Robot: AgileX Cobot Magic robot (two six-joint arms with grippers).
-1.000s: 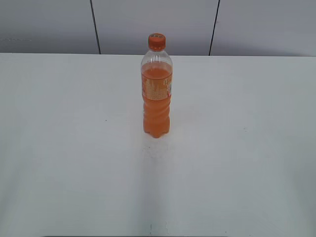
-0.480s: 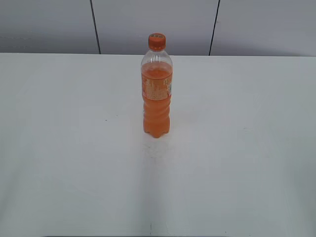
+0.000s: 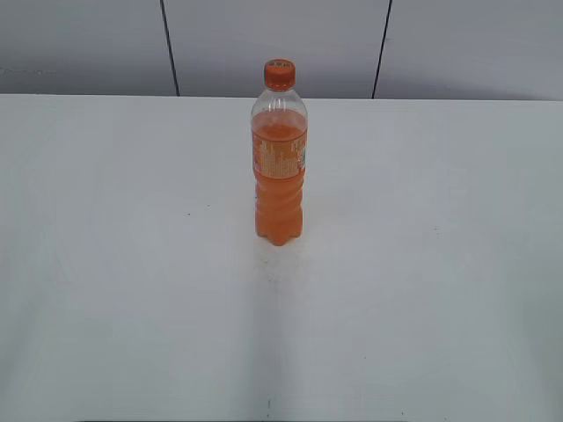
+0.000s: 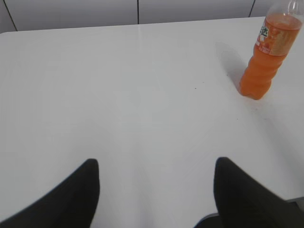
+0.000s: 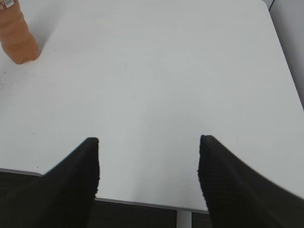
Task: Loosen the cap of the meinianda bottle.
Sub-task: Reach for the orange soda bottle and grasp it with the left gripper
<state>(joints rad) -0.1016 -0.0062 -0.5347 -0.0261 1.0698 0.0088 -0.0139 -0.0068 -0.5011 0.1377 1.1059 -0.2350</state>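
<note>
The meinianda bottle [image 3: 280, 176] stands upright in the middle of the white table [image 3: 132, 264], filled with orange drink, with its orange cap [image 3: 279, 74] on top. In the left wrist view the bottle [image 4: 268, 61] is at the upper right, its cap cut off by the frame. In the right wrist view only its lower body [image 5: 16, 38] shows at the upper left. My left gripper [image 4: 156, 164] is open and empty, far from the bottle. My right gripper [image 5: 148, 141] is open and empty above the table's near edge. Neither arm shows in the exterior view.
A grey panelled wall [image 3: 281, 44] runs behind the table. The table's near edge [image 5: 142, 203] shows under my right gripper, and its right edge [image 5: 285, 57] at the right of that view.
</note>
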